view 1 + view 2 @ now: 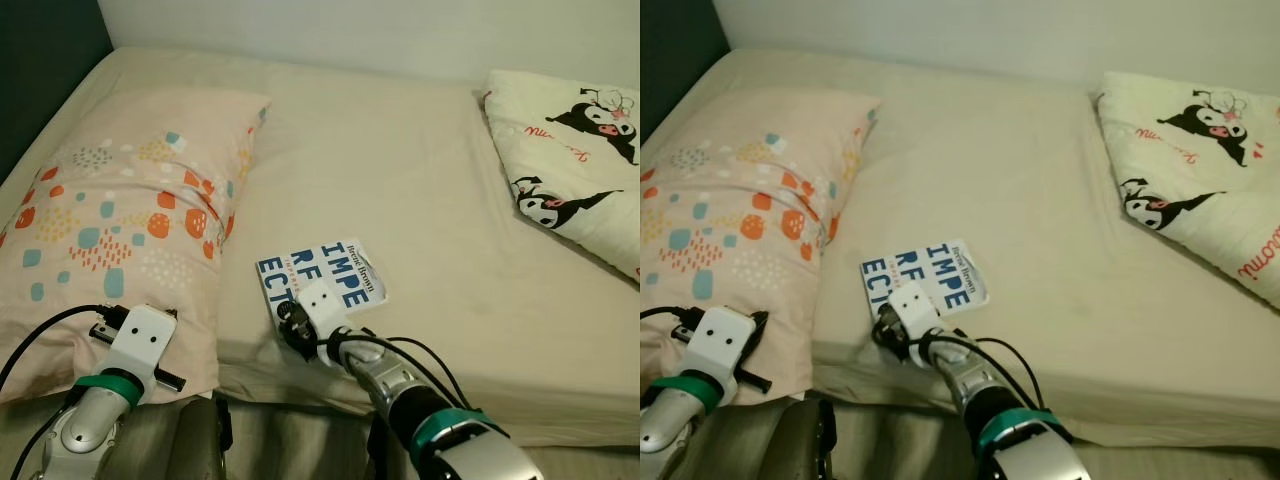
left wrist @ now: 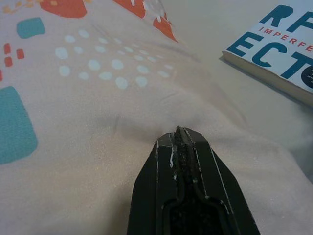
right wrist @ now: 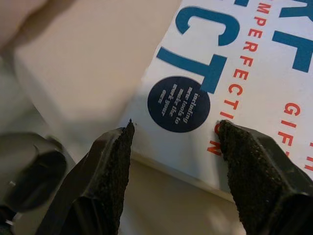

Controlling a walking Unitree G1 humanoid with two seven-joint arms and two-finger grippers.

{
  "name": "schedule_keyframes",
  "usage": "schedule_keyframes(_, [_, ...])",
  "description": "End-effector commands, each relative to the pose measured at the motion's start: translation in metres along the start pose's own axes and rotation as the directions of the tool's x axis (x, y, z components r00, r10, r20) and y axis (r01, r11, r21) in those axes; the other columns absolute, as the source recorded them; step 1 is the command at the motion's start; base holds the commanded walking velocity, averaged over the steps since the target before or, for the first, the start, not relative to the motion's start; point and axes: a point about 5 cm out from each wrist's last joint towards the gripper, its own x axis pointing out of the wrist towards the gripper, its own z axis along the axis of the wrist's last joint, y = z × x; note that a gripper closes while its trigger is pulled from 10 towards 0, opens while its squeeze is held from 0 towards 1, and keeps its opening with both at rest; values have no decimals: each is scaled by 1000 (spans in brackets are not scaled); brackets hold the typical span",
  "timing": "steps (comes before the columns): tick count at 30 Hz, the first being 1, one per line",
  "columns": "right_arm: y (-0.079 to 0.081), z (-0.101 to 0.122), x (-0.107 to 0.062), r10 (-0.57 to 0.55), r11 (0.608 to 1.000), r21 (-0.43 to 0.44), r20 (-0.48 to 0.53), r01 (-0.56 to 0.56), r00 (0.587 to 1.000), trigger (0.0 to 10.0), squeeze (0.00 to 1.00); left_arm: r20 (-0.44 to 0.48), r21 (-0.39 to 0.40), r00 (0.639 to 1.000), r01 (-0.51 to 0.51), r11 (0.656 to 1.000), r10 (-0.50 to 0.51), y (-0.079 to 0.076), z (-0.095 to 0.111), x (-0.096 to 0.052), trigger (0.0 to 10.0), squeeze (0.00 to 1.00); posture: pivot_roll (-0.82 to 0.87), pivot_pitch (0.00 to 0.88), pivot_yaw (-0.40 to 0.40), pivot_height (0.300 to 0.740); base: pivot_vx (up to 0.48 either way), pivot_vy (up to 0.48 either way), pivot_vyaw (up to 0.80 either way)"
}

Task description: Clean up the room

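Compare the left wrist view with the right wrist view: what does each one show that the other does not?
Left wrist view alone: the patterned pillow under the left gripper, whose jaws are shut. Right wrist view alone: the right gripper with jaws open over the book's near corner, and the dark blue circle printed on the cover. Both views share the white book lying on the beige bed sheet.

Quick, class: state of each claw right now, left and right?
Left claw: closed, empty, over the pillow.
Right claw: open, holding nothing, fingers astride the near edge of the book.
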Motion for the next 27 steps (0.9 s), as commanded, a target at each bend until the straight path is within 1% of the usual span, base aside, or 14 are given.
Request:
schedule_keyframes(1, [-6,-26,-6,-102,994,17,-105,104,989,10000,0,-36,-4,999,19,1000,-19,-5,-7,-1,10000,0,250,124,-24,559,0,0,0])
schedule_keyframes(3, [-22,-33,-12,-232,969,52,-138,241,963,10000,0,-36,-4,999,19,1000,-19,-5,-7,0,10000,0,250,124,-24,559,0,0,0])
schedule_keyframes(5, [-23,-33,-12,-235,968,55,-139,244,962,10000,0,-36,-3,999,19,1000,-19,-5,-7,0,10000,0,250,124,-24,559,0,0,0])
schedule_keyframes(8, [-45,-41,-22,-353,920,122,-158,373,922,10000,0,-35,-4,999,21,1000,-21,-5,-7,0,10000,0,250,124,-24,559,0,0,0])
schedule_keyframes(10, [-64,-50,-34,-439,869,168,-173,465,882,10000,0,-35,-6,999,24,1000,-24,-6,-8,0,10000,0,239,116,-25,559,0,0,0])
schedule_keyframes(13, [-69,-53,-37,-459,855,177,-177,487,870,10000,0,-34,-6,999,25,1000,-25,-7,-8,0,10000,0,239,116,-25,559,0,0,0])
schedule_keyframes(15, [-77,-59,-44,-492,831,193,-184,522,851,10000,0,-33,-9,999,26,1000,-27,-8,-8,0,10000,0,236,114,-26,559,0,0,0])
schedule_keyframes(17, [-91,-72,-58,-554,781,206,-207,590,806,10000,0,-31,-13,999,30,999,-30,-11,-7,1,10000,0,230,110,-27,559,0,0,0])
schedule_keyframes(18, [-91,-72,-58,-554,781,206,-207,590,806,10000,0,-31,-13,999,30,999,-30,-11,-7,1,10000,0,230,110,-27,559,0,0,0])
schedule_keyframes(19, [-98,-79,-66,-585,754,206,-222,624,780,10000,0,-31,-15,999,32,999,-32,-12,-8,1,10000,0,230,110,-27,559,0,0,0])
schedule_keyframes(22, [-102,-83,-71,-604,734,207,-234,646,762,10000,0,-31,-15,999,33,999,-34,-13,-8,1,10000,0,226,110,-28,559,0,0,0])
schedule_keyframes(25, [-120,-80,-83,-688,650,256,-202,715,697,10000,0,-25,-18,999,38,999,-39,-15,-7,6,10000,0,215,107,-29,559,0,0,0])
schedule_keyframes(26, [-120,-80,-83,-688,650,256,-202,715,697,10000,0,-25,-18,999,38,999,-39,-15,-7,6,10000,0,215,107,-29,559,0,0,0])
schedule_keyframes(27, [-127,-73,-85,-721,617,285,-167,733,672,10000,0,-23,-19,999,40,999,-40,-16,-6,7,10000,0,215,107,-29,559,0,0,0])
